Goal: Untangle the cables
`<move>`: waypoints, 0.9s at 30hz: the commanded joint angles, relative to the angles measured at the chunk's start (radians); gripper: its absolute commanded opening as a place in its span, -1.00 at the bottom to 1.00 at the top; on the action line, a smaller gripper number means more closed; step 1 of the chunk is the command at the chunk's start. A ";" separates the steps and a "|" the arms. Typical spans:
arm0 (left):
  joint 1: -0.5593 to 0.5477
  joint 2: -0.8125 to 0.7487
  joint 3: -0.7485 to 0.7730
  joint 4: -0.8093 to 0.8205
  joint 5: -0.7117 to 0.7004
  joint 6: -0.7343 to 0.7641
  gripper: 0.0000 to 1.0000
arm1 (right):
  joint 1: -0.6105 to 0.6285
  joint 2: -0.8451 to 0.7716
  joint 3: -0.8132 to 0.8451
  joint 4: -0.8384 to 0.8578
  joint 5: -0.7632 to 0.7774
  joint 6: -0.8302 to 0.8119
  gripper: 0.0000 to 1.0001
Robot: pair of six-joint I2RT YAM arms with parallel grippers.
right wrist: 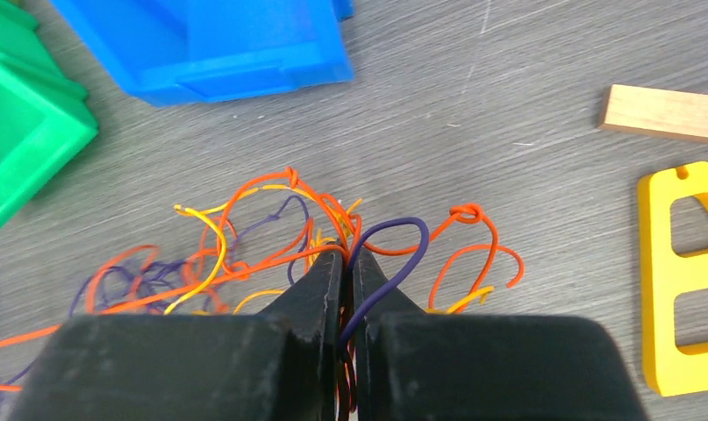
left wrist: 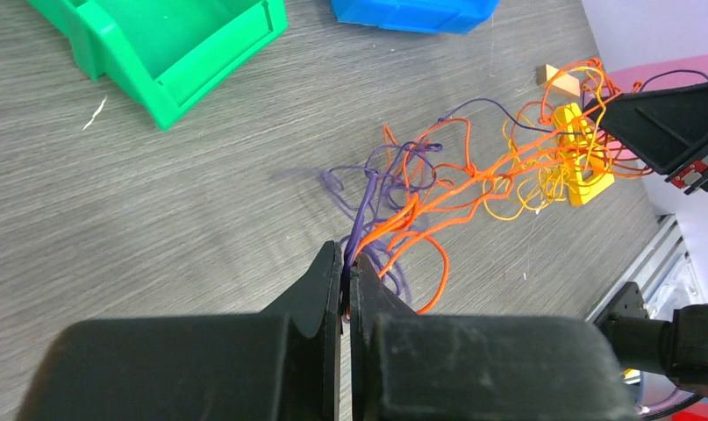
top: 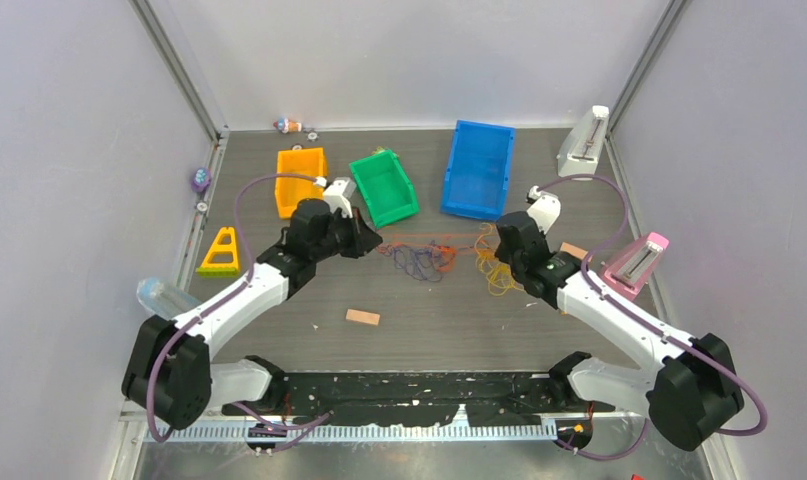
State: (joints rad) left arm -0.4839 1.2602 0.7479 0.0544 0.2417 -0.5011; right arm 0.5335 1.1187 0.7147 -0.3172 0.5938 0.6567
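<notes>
The cables (top: 444, 256) form a thin orange, purple and yellow tangle held up above the grey table (top: 429, 320) between my two grippers. The left gripper (top: 375, 243) is at the tangle's left end, shut on purple and orange strands (left wrist: 403, 206) that run out from its tips (left wrist: 346, 260). The right gripper (top: 503, 252) is at the right end, shut on orange strands and a purple loop (right wrist: 392, 230) at its tips (right wrist: 348, 256). Orange strands stretch taut between the two grips. The yellow strands (left wrist: 543, 180) bunch up near the right gripper (left wrist: 661, 123).
Orange bin (top: 301, 180), green bin (top: 383, 187) and blue bin (top: 477, 168) stand behind the tangle. A yellow cut-out block (right wrist: 681, 281) and a wood block (right wrist: 666, 114) lie beside the right gripper. Another wood block (top: 362, 317) lies nearer; a yellow triangle (top: 222, 252) is at left.
</notes>
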 commanded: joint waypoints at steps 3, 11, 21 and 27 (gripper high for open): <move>0.065 -0.051 -0.037 -0.040 -0.044 -0.005 -1.00 | -0.055 -0.022 0.018 0.008 -0.107 -0.121 -0.89; 0.065 0.002 -0.029 -0.044 -0.004 0.000 -1.00 | -0.057 -0.060 0.028 0.022 -0.174 -0.225 -0.89; 0.112 -0.117 0.072 -0.259 -0.340 -0.015 -1.00 | -0.115 -0.118 0.181 -0.139 0.052 -0.216 -0.90; 0.182 -0.188 0.011 -0.255 -0.352 -0.074 -1.00 | -0.247 -0.093 0.260 -0.213 0.045 -0.165 -0.90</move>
State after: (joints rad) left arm -0.3855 1.1015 0.7929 -0.0879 0.1173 -0.5743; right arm 0.4057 1.0386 0.9329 -0.4328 0.4351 0.4931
